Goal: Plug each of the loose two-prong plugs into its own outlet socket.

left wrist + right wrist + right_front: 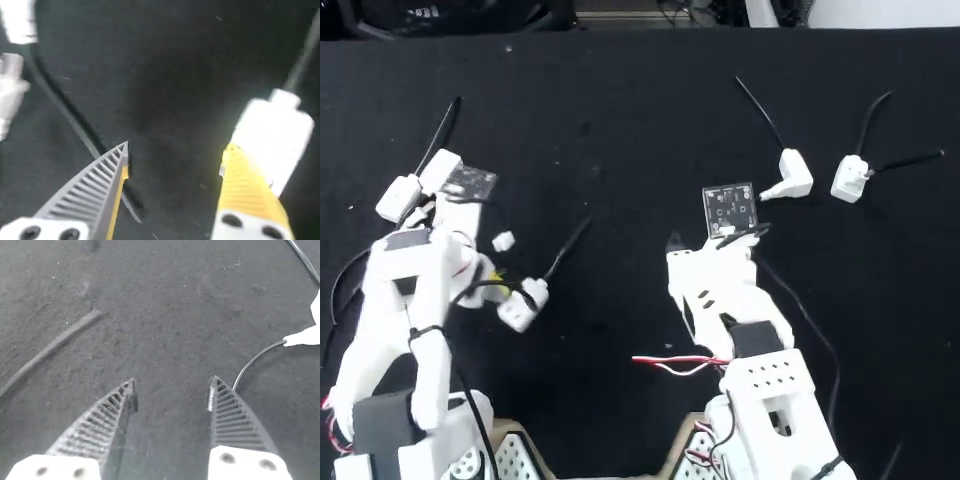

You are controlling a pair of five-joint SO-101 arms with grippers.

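A white outlet socket (520, 303) with a black cord lies on the black table just off the tip of my left gripper (503, 287). In the left wrist view the left gripper (175, 161) is open and the socket (274, 136) sits against its yellow finger (240, 185), not between the two. White pieces lie farther back on the left. My right gripper (708, 243) stands open above the table; in its own view the right gripper (172, 390) holds nothing. Two sockets with plugs (792, 176) (850, 180) in them lie back right.
A small white piece (503, 241) lies beside the left arm. Black cords (75, 122) (50, 350) trail over the mat. A thin wire (255, 360) curves to a white piece (309, 335). Red and white wires (665, 363) hang off the right arm's base.
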